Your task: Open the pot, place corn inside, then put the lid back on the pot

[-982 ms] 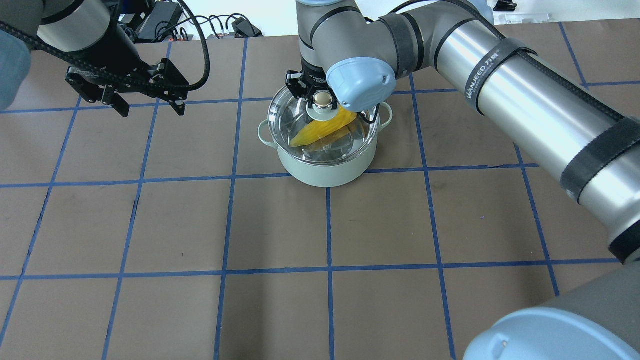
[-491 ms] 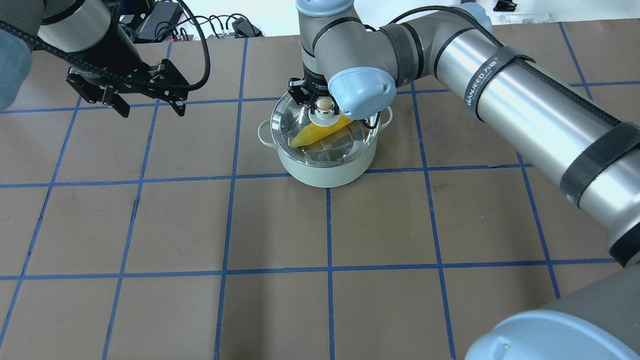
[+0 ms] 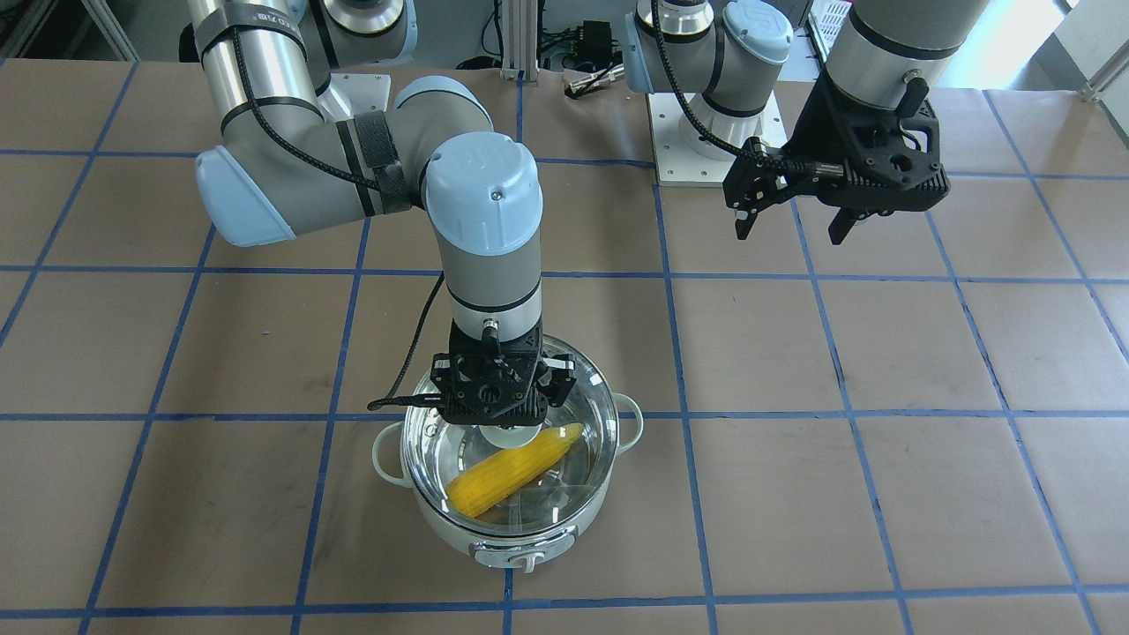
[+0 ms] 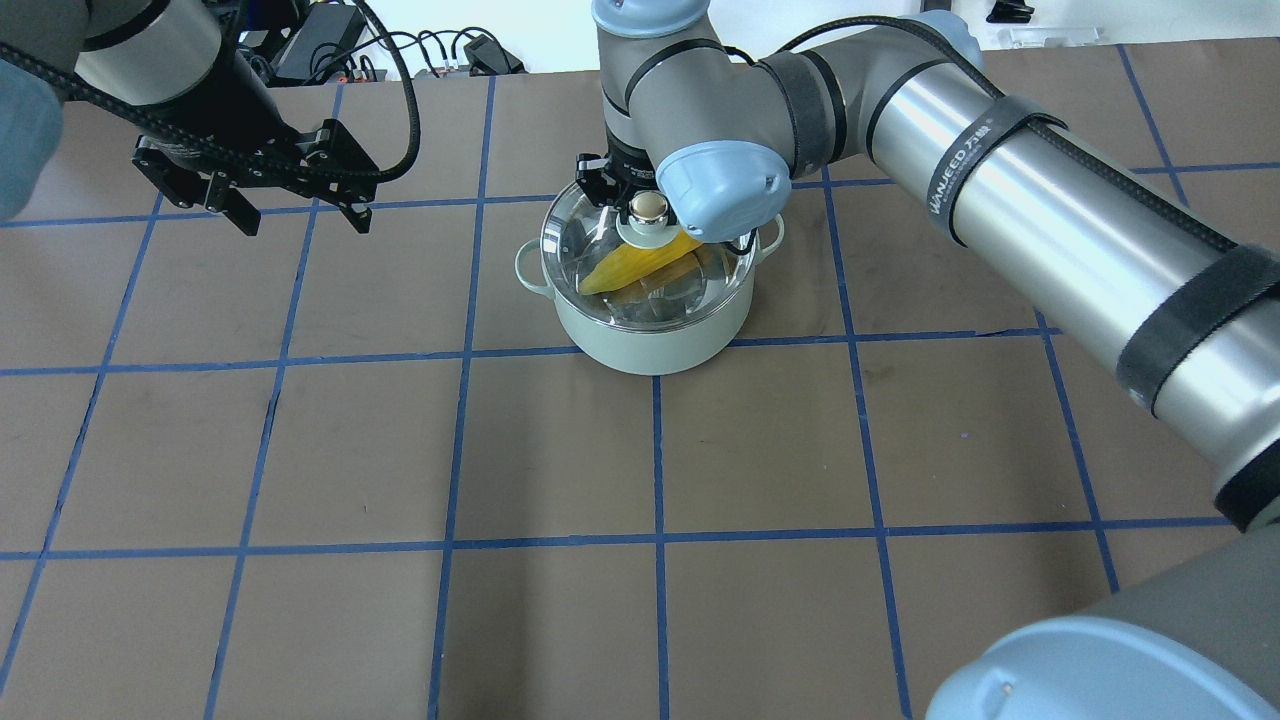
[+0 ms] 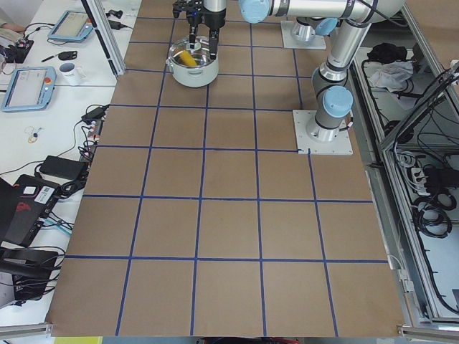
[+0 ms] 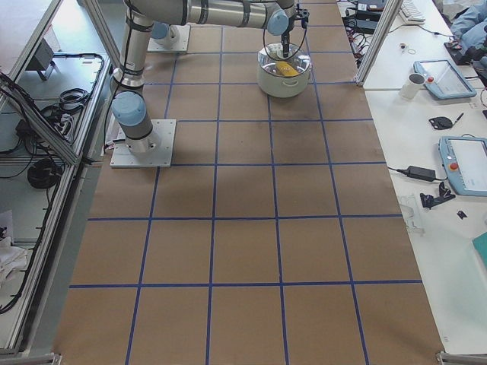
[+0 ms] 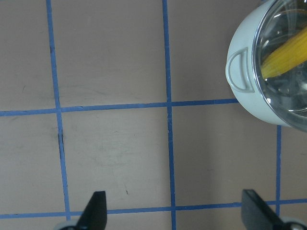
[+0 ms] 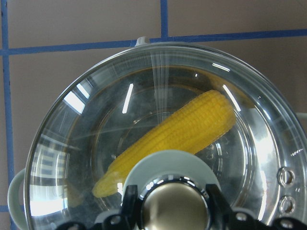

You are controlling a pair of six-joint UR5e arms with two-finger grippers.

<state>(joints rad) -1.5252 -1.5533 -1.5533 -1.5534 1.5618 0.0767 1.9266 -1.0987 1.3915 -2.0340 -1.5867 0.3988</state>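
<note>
Clamping right hand on lid atop pot, corn inside; left hand spread apart.

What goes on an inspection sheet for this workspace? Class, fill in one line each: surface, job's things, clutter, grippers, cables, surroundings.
Surface: brown table with a blue tape grid.
Job's things: pot upright; corn lying inside it; lid seated on the pot's rim.
Clutter: nothing seen.
Grippers: right gripper shut on the lid's knob; left gripper open, empty, above the table beside the pot.
Cables: black cable loops along the left arm; thin cable hangs by the right wrist.
Surroundings: side benches hold a pendant, a mug and a power adapter.
</note>
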